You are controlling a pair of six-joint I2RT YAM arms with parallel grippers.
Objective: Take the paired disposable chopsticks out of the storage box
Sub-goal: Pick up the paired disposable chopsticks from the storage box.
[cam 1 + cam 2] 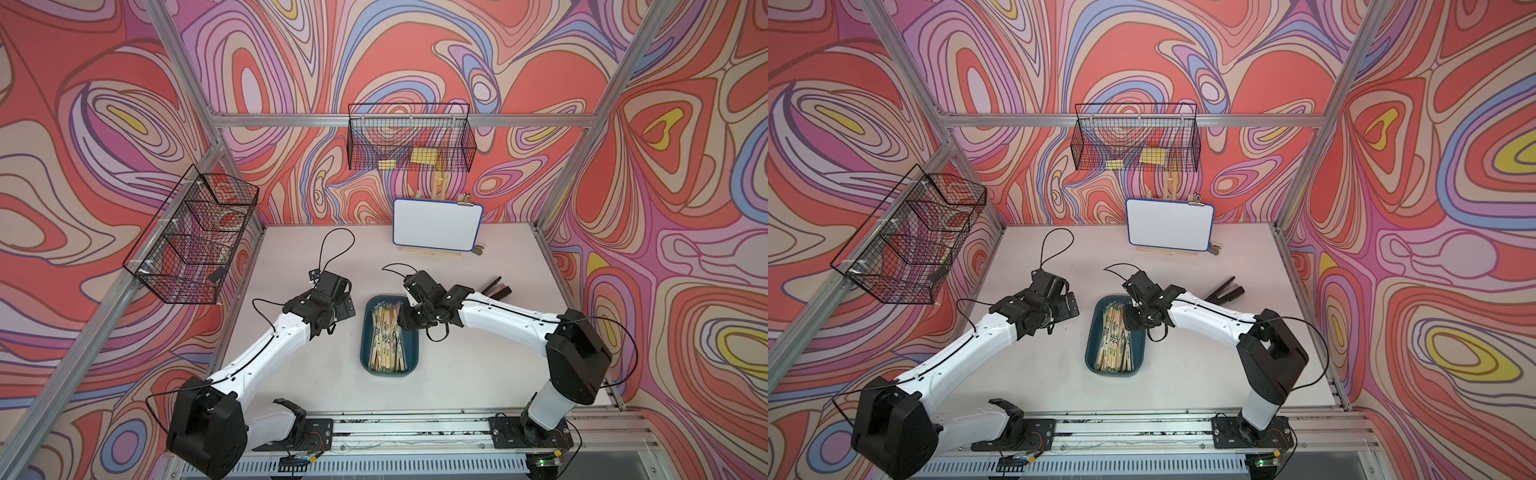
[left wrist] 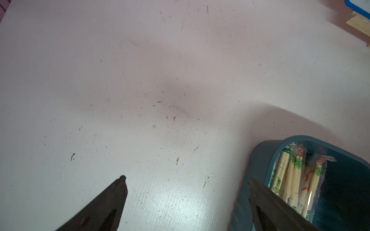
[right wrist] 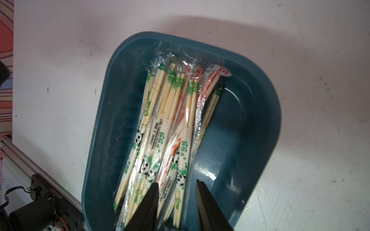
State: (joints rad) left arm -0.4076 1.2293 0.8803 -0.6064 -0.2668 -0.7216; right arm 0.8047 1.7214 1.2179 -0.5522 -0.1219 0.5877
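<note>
Heap of thin pale bamboo chopstick pairs in clear sleeves w/ green, orange and panda print (image 3: 170, 124) is laid lengthwise along one side of the shallow dark teal plastic storage box (image 3: 240, 120). The right arm's fingers (image 3: 152, 200) are set narrow above one sleeved pair at the heap's edge; it is not yet gripped. The left arm's fingers (image 2: 118, 196) are spread wide, nothing held, over the bare white table (image 2: 140, 80) beside the box, prob. kept clear. The pair under the right fingers is shown clearly only by the right wrist view; in both top views it is partly hidden under the arm.
</note>
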